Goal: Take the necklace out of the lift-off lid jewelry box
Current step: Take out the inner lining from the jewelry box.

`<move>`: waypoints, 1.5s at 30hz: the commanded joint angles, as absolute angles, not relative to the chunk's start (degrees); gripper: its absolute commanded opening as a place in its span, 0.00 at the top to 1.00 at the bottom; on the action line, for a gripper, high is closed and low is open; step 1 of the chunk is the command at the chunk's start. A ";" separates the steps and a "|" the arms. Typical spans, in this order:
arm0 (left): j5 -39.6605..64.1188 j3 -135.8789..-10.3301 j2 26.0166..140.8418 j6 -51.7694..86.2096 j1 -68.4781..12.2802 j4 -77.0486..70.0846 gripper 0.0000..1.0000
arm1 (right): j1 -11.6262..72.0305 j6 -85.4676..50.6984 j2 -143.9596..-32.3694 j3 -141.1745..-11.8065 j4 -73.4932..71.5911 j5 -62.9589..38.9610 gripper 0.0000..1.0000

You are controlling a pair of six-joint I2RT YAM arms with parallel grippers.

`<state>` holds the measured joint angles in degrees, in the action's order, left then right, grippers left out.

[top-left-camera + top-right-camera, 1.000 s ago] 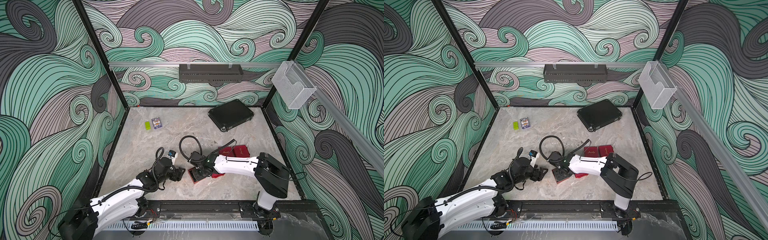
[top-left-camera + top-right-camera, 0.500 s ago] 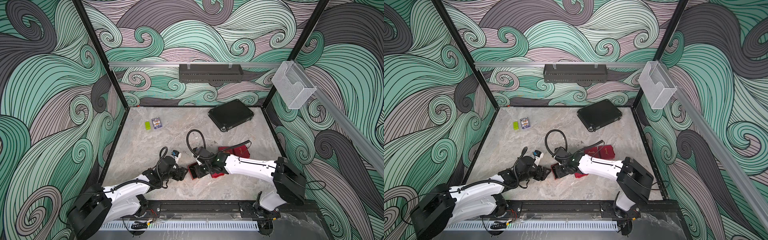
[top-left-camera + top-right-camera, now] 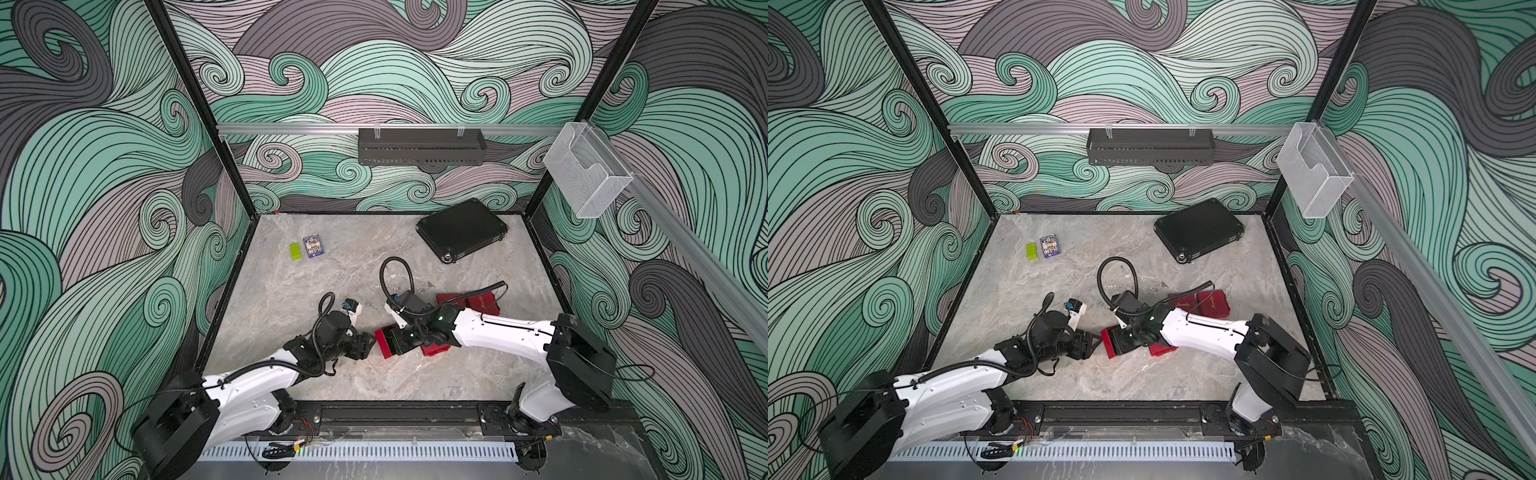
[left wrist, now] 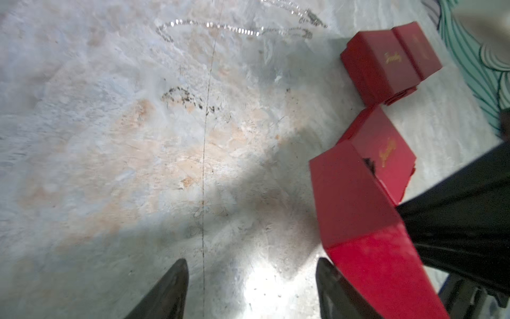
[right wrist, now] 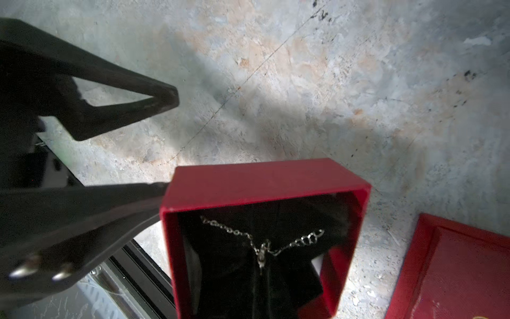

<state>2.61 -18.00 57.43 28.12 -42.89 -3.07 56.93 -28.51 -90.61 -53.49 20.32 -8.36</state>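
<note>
The marble tabletop [image 3: 332,270] carries everything but the jewelry box, and both arms meet low near its front edge. Between them hangs the jewelry box [image 3: 384,341], a small square box of matte red card. It is open on top and lined in black, as the right wrist view shows. Its lid [image 5: 455,262], also red, lies flat on the marble just beside it, and in a top view it sits partly under the right arm.

The left gripper [image 5: 168,142] stands spread wide. One of its fingers [image 5: 132,198] touches the box's outer wall at a corner, and the other hangs free over bare marble. The right gripper [image 5: 260,262] reaches down into the box with its black tips pressed together.

The necklace [image 5: 237,232] is inside the box. It is a thin silver chain of fine links, drawn into a shallow V against the black lining. Its low point looks caught where those tips meet, and a short end runs down along the seam between them.
</note>
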 commanded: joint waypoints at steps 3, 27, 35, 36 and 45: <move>1.80 -19.61 51.58 30.94 -43.06 -0.60 0.26 | 56.73 -27.70 -92.68 -53.32 20.21 -6.41 1.00; 14.27 -22.09 49.02 31.84 -43.18 -4.44 0.36 | 56.08 -26.53 -78.45 -50.44 15.75 -3.59 1.00; 18.49 -25.27 47.71 33.40 -43.24 -6.02 0.43 | 56.04 -25.26 -74.61 -53.29 15.51 -1.46 1.00; 18.61 -25.72 48.22 33.46 -43.24 -5.98 0.45 | 56.07 -25.42 -74.05 -53.40 15.13 -1.87 1.00; 19.97 -28.27 51.88 34.06 -43.36 -8.09 0.52 | 56.12 -26.67 -69.98 -53.33 13.28 -3.22 1.00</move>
